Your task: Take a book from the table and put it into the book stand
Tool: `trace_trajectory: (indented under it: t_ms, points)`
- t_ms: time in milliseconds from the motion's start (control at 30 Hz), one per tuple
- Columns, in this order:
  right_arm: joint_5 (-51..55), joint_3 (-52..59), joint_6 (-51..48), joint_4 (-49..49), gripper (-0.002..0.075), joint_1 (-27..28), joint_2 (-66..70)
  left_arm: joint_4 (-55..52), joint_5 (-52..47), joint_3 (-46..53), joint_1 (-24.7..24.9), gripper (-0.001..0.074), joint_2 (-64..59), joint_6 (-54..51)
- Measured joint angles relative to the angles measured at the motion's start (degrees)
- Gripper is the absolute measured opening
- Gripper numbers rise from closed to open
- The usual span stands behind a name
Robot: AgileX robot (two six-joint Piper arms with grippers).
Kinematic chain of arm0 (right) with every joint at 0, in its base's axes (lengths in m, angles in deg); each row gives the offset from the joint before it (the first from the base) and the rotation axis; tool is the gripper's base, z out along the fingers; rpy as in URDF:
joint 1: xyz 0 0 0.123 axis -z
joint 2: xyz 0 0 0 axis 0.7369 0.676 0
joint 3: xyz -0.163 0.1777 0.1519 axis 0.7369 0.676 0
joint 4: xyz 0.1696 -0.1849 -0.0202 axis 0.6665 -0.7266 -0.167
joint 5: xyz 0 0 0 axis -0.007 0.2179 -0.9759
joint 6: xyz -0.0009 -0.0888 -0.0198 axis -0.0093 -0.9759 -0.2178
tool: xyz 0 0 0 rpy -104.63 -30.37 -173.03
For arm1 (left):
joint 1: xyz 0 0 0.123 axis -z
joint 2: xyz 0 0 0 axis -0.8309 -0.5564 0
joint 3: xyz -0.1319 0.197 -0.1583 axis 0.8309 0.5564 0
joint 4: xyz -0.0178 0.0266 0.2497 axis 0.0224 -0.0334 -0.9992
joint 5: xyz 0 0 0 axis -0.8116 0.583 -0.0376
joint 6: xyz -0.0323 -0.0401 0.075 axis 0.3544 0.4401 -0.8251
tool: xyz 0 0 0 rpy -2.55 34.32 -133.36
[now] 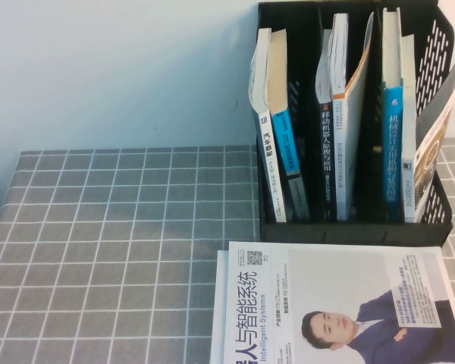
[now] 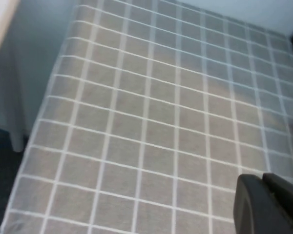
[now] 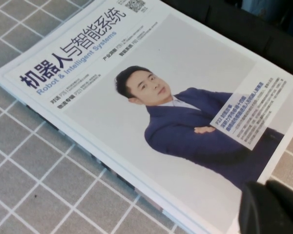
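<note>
The book (image 1: 437, 135), large, thin and white with a dark grey-and-gold picture on its front, stands in the far right slot of the book stand (image 1: 440, 221), a tall black plastic rack with three slots and holes in its sloping sides. The book leans, with its top tipped out over the right side. It is well away from both sets of jaws. More books stand in the other slots, some with blue spines (image 1: 392, 144). The left gripper (image 2: 267, 204) hangs over a bare part of the table (image 2: 151, 126), which has a grey cloth with white grid lines, and its jaws are clenched on nothing. The right gripper (image 3: 274, 208) hangs over the near edge of a flat white magazine (image 3: 136, 63) that shows a man in a blue suit. I cannot tell if this gripper is released or clenched. The black stand lies past the magazine, on the far side from the right gripper.
</note>
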Motion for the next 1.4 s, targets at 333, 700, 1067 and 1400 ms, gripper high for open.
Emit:
trace_trajectory:
  t_ms: [333, 700, 1067, 1400]
  points:
    - [0.12, 0.0, 0.0, 0.0, -0.0003, 0.0, 0.0, 2.42, 17.85, 8.95, -15.0, 0.0001, 4.46, -14.13]
    - [0.21, 0.0, 0.0, 0.0, -0.0003, 0.0, 0.0, 30.16, 57.99, 26.9, -33.52, 0.0001, 4.71, -63.27]
    - [0.24, 0.0, 0.0, 0.0, -0.0003, 0.0, 0.0, 31.31, 50.35, 36.68, -34.05, 0.0001, 17.8, -57.39]
    - [1.48, 0.06, 0.12, -0.08, -0.0003, 0.0, 0.0, 30.97, 45.9, 37.68, -34.88, 0.0001, 19.12, -51.25]
